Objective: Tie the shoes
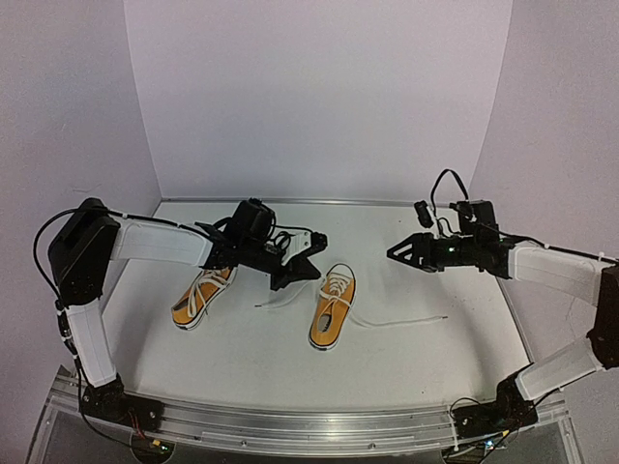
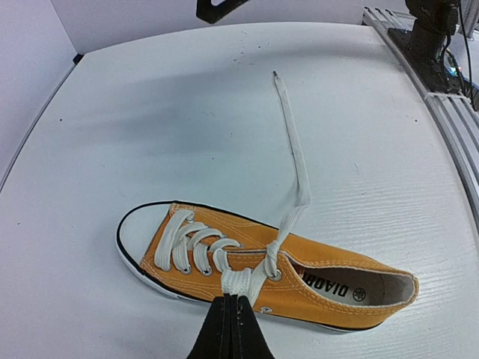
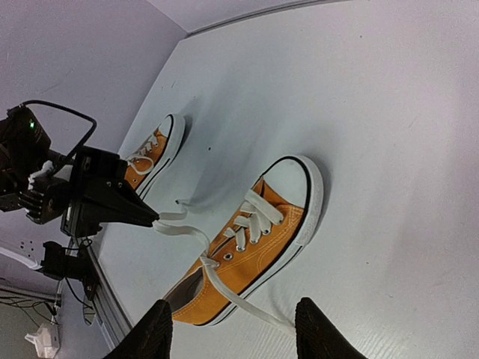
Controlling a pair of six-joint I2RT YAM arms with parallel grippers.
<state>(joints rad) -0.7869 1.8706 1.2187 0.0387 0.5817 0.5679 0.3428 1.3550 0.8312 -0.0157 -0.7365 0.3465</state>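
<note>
Near the middle of the white table, the centre shoe is lying flat with its toe toward the back wall. The left gripper is clamping tight on one lace partway along, holding it as a loop off from the shoe. That shoe's second lace end is trailing straight out across the table toward the right arm, so no bow is tied yet. At most the two ends are crossing once at the eyelets, and that is a judgement. The right gripper is hovering above the table, well apart from the shoe, its jaws standing apart and gripping nothing. The other shoe is resting near the left wall, partly under the left arm, its laces looking loose, though that is unclear. Both shoes are, by my reading, waiting for their bows. Plain pale walls are enclosing the table on three sides, and a metal rail is running along the near edge.
</note>
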